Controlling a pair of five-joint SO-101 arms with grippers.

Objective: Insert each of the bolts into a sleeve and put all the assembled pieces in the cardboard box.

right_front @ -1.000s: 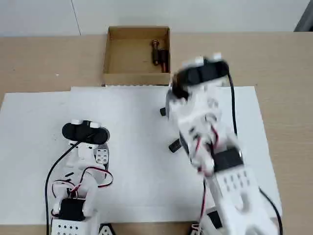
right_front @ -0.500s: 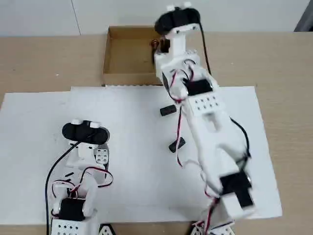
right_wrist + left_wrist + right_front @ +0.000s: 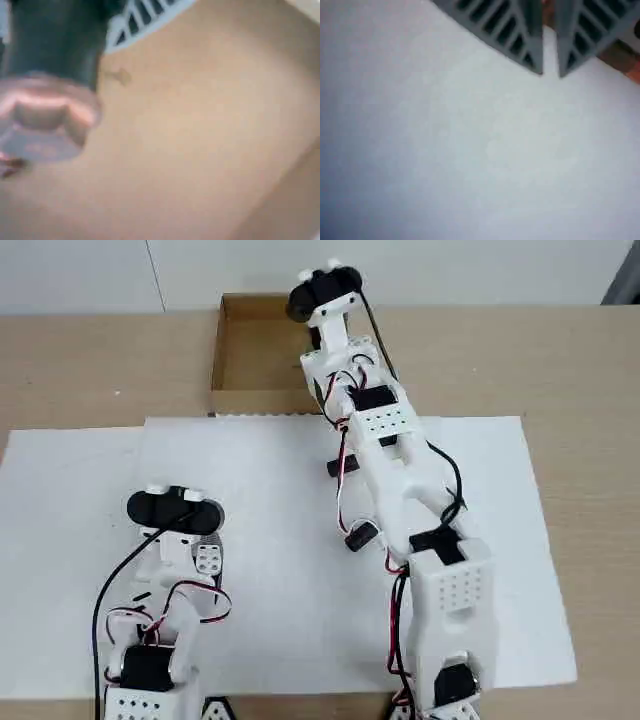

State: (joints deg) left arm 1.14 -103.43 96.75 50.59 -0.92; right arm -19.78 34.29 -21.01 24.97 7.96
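On the tabletop (image 3: 580, 360): swung from paper (image 3: 270, 540) to above the cardboard box (image 3: 232, 350), right pincer (image 3: 70, 35) clamped on a sleeved bolt (image 3: 45, 115); release likely next; left pincer (image 3: 549, 70) narrow, empty.

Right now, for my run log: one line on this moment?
right claw | holding bolt-in-sleeve piece | over cardboard box | left claw above white paper

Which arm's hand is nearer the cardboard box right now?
Right. The right hand hangs over the right side of the cardboard box, holding a sleeved bolt; the left hand sits over the white paper, well short of the box.
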